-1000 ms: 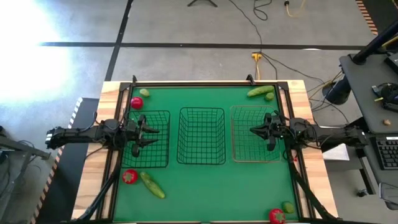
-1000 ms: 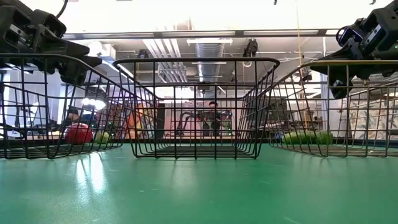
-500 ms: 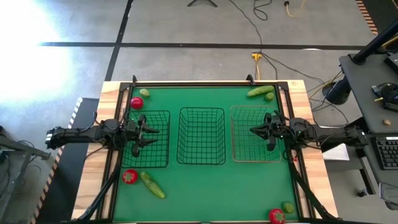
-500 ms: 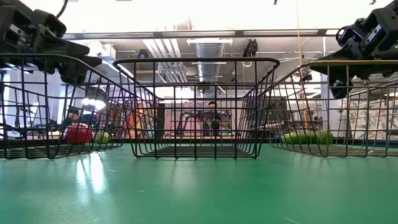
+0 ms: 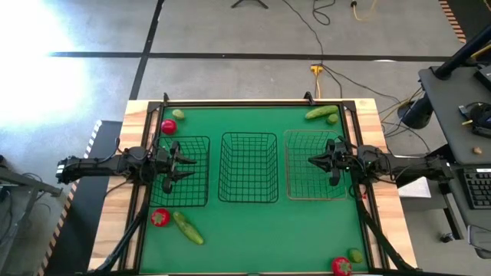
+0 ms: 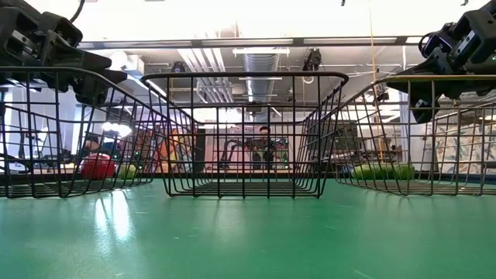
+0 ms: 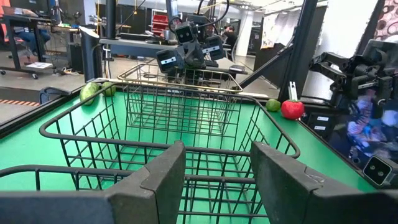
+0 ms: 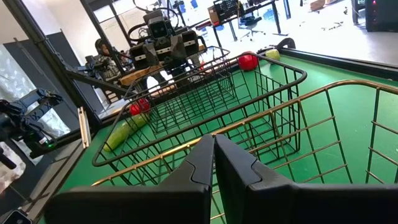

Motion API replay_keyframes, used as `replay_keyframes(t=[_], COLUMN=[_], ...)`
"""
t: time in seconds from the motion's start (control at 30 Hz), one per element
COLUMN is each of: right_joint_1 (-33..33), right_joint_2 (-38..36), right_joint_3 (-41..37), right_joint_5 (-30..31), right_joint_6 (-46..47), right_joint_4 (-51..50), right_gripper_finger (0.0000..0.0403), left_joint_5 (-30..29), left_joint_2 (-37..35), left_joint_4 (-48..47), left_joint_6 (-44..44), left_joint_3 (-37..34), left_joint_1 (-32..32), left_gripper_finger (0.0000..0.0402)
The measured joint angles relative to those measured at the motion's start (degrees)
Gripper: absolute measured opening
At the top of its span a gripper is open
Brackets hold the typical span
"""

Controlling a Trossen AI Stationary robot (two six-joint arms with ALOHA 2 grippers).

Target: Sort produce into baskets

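Three wire baskets stand in a row on the green mat: a black one at the left, a black one in the middle and a tan one at the right. All are empty. My left gripper hangs open over the left basket, its fingers apart. My right gripper hangs shut and empty over the tan basket. A tomato and a lime lie far left. A cucumber and a lime lie far right. A tomato and a cucumber lie near left. A tomato and a lime lie near right.
A raised black frame borders the mat. Open green mat lies between the baskets and the near edge. Beyond the table stand desks, equipment and a person.
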Motion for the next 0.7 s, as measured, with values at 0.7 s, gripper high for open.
replay_keyframes(t=[0.7], right_joint_1=[0.0], right_joint_2=[0.0], right_joint_3=[0.0], right_joint_5=[0.0], right_joint_6=[0.0], right_joint_4=[0.0], right_gripper_finger=[0.0009], left_joint_5=[-16.4], left_joint_2=[4.7], left_joint_4=[39.9], left_joint_6=[-10.7], left_joint_3=[0.0], left_joint_1=[0.1], left_gripper_finger=[0.0166])
